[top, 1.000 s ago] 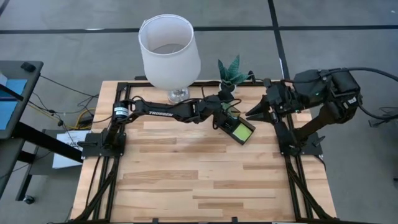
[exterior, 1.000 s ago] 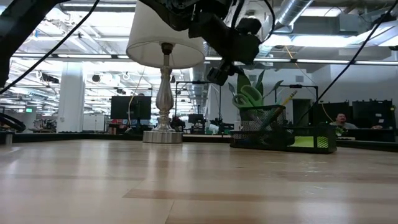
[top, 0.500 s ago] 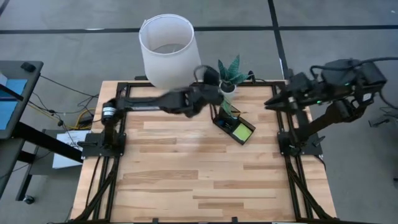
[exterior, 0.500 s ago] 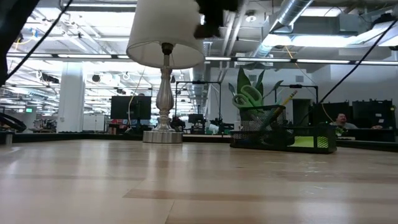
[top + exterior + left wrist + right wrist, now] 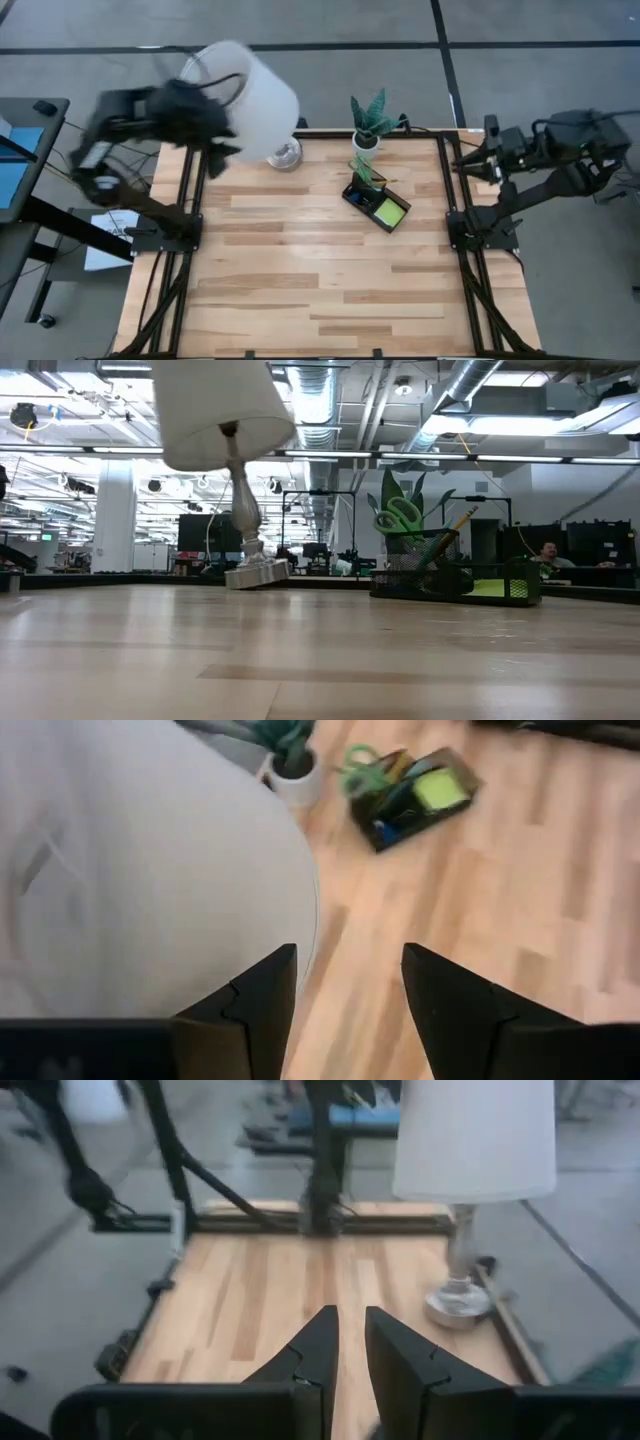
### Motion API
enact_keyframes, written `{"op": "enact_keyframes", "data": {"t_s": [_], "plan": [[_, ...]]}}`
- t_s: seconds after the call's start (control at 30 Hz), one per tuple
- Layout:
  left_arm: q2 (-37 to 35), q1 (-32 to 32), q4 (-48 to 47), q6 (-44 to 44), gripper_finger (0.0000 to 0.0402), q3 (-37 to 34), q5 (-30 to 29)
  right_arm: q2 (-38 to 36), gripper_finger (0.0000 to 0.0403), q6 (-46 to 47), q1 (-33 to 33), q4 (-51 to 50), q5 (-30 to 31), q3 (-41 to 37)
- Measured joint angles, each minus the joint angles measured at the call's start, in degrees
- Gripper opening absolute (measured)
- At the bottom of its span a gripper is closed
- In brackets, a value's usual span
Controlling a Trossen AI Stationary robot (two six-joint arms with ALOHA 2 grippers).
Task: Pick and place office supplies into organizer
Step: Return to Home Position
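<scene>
Around me, left to right:
- White-shaded lamp [image 5: 245, 95] at the far left corner of the table [image 5: 320, 285]. It is tilted, with the shade leaning left toward my left arm. In the low view the silver base is tipped, one edge off the wood.
- Potted plant [image 5: 370, 118] at the far edge, about mid-table.
- Black organizer [image 5: 377, 202] just in front of the plant, set at an angle.
- Person [image 5: 548, 550] seated far back in the room, right of the organizer in the low view.

In the way: the lamp shade sits right up against my left gripper [image 5: 220, 148]. In the left wrist view it fills the space beside one finger. They touch.

Pose:
- Left arm is folded and raised over the far left corner, its gripper aimed down at the table. The fingers are spread with nothing between them.
- Right arm is folded at the table's right edge, with the right gripper [image 5: 460, 163] pointing in toward the table. The fingers are drawn close with only a thin slit between them, and they hold nothing.

Task things:
- Green-handled scissors [image 5: 400, 517] stand handles-up in the organizer's taller mesh section.
- Yellow pencil [image 5: 462, 520] leans in the same section.
- Lime sticky-note pad [image 5: 490, 588] lies in the low tray.

The organizer is well apart from the left gripper, with the lamp base between them. It is nearer the right gripper but not touching it.
</scene>
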Motion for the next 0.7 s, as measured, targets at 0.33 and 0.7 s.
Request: {"op": "enact_keyframes", "data": {"t_s": [0.33, 0.7], "plan": [[-18.66, -9.09, 34.95, 16.36, 0.0176, -17.27, -6.34, -28.82, 0.0048, -14.15, -0.64, 54.76, -9.49, -50.87], [-15.16, -3.88, 35.01, 20.31, 0.0176, -17.48, -4.05, -43.59, 0.0048, -7.96, -1.16, 56.03, -13.07, -57.52]]}}
